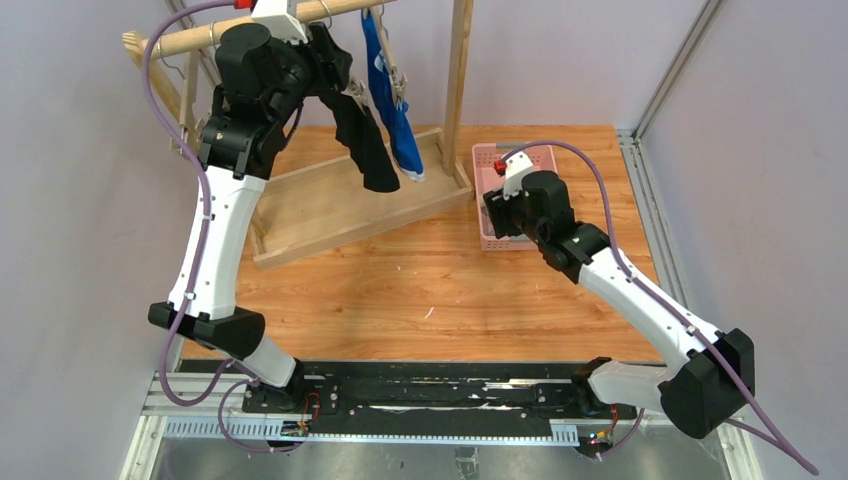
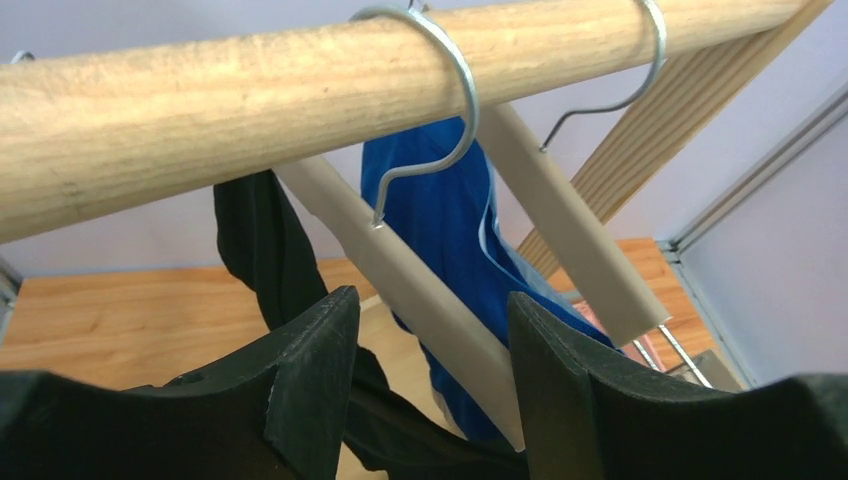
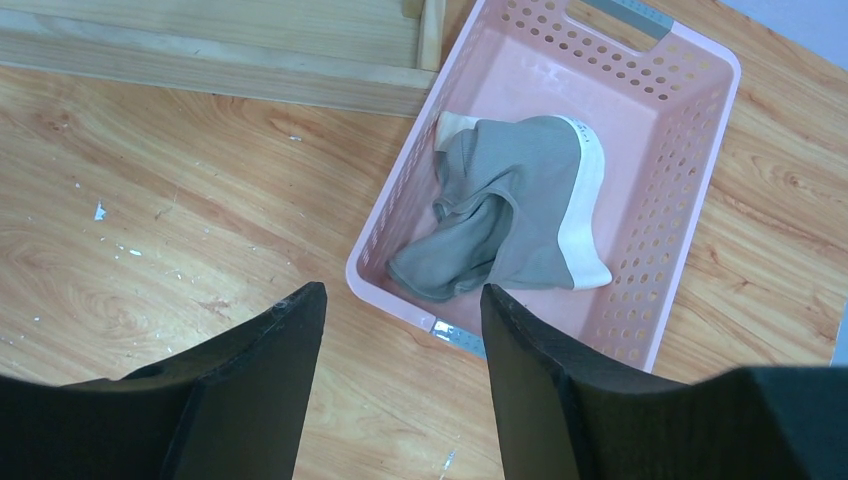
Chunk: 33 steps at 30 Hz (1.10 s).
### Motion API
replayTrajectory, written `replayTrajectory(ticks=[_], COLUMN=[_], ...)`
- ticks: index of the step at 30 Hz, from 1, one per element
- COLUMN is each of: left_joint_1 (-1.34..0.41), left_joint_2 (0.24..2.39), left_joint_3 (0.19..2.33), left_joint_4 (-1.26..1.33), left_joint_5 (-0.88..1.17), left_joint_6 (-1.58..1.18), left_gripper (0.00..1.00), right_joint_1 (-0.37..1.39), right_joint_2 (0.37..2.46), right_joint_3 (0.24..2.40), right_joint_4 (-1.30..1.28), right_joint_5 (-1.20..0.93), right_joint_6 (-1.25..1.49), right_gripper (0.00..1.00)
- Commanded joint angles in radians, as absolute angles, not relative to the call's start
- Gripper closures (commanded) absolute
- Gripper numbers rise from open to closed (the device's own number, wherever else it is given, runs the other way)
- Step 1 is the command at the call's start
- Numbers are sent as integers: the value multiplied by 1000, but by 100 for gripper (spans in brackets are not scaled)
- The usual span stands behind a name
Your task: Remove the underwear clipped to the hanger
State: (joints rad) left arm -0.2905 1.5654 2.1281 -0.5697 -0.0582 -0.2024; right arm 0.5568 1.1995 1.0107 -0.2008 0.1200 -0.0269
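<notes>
Left wrist view shows you the left gripper (image 2: 432,395) spread wide, a beige hanger arm (image 2: 420,290) running between its fingers. Black underwear (image 2: 262,250) hangs just left of it and blue underwear (image 2: 440,215) behind, both under the wooden rod (image 2: 200,95). Your right gripper (image 3: 400,385) gapes empty over the near rim of the pink basket (image 3: 690,150), which holds the grey underwear (image 3: 515,195).
</notes>
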Motion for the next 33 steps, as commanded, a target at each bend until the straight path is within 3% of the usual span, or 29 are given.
replayTrajectory(ticks=[1,12,22,33], left_joint_1=[-298,-298,-298,-298], left_joint_2=[1541,1544,1535,1531], left_joint_3=[2088,2073,2045,2022], left_joint_4=[-556,-556,-535,-514], left_joint_5=[-110,-127,-114,-99], left_joint_6=[-167,-154,-152,-153], left_gripper=[38,39,48,75], right_joint_1=[573,585,587,587], right_joint_2=[1207,1225,1217,1208], right_joint_3=[1003,1008,997,986], right_joint_4=[-172,-186,-183,-181], right_joint_5=[119,135,149,168], right_joint_6=[-32,-46,-43,-43], right_gripper=[41,42,43,43])
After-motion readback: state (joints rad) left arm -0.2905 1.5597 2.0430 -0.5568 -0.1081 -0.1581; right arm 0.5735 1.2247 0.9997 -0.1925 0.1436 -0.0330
